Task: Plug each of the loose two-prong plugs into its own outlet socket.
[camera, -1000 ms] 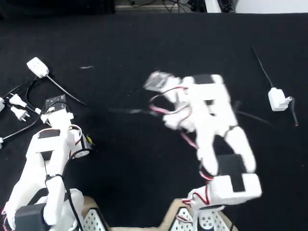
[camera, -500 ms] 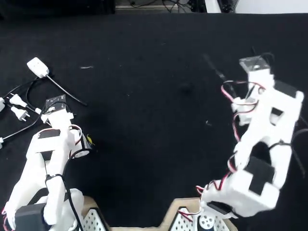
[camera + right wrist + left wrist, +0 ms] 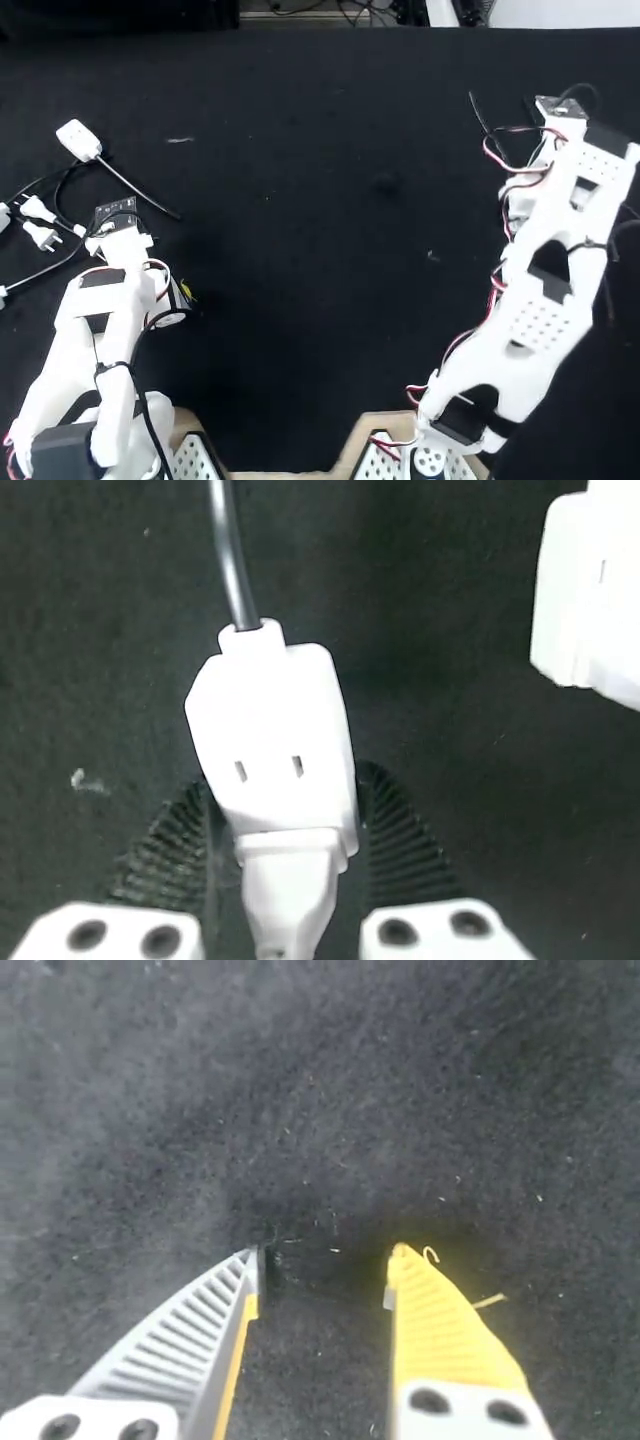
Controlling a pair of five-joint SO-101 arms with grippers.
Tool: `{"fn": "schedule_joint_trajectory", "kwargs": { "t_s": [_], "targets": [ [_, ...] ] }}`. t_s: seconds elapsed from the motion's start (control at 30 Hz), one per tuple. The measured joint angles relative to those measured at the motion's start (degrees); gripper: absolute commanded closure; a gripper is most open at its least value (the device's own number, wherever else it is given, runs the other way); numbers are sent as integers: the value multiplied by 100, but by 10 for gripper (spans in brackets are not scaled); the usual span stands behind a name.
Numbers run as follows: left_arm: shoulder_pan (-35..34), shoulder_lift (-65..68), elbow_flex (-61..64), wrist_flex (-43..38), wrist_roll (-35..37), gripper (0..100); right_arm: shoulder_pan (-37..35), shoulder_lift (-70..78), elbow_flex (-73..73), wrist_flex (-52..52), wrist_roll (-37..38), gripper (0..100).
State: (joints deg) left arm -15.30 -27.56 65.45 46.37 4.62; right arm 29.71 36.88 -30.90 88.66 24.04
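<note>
My right gripper point(image 3: 285, 820) is shut on a white outlet socket point(image 3: 270, 735) with two slots and a black cable point(image 3: 232, 565); a white stem pokes out of its near end between the black ridged fingers point(image 3: 400, 840). Beside it lies another white block point(image 3: 590, 590). From above, this gripper point(image 3: 560, 105) is at the far right, the cable point(image 3: 482, 112) trailing left. My left gripper point(image 3: 325, 1260) stands open over bare black cloth. From above it point(image 3: 115, 213) sits just right of two loose white plugs point(image 3: 38, 210) point(image 3: 42, 237).
A white socket block point(image 3: 78, 138) with a dark cable lies at the far left, behind the plugs. Thin black leads curl around the plugs. The black cloth point(image 3: 300, 200) covers the whole table; the arm bases stand at the front edge.
The right arm has swung from the table's middle to the far right, carrying the socket and dragging its black cable along. The left arm has kept still.
</note>
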Motion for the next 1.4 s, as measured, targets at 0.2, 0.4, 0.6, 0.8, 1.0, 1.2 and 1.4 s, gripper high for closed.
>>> {"fn": "schedule_joint_trajectory", "kwargs": {
  "t_s": [0.2,0.4,0.6,0.8,1.0,1.2,1.4],
  "targets": [
    [0,0,0,0,0,798,0,1064,-1626,554,-62,988],
    [0,0,0,0,0,798,0,1943,-2936,941,-62,988],
    [-35,0,0,0,0,798,0,2418,-3727,1011,-62,988],
    [-35,0,0,0,0,798,0,2593,-3815,1020,26,984],
    [-35,0,0,0,0,798,0,2787,-3815,1020,149,932],
    [-35,0,0,0,0,798,0,2804,-3815,1020,167,722],
    [-35,0,0,0,0,798,0,2804,-4035,1020,185,716]
  ]
}}
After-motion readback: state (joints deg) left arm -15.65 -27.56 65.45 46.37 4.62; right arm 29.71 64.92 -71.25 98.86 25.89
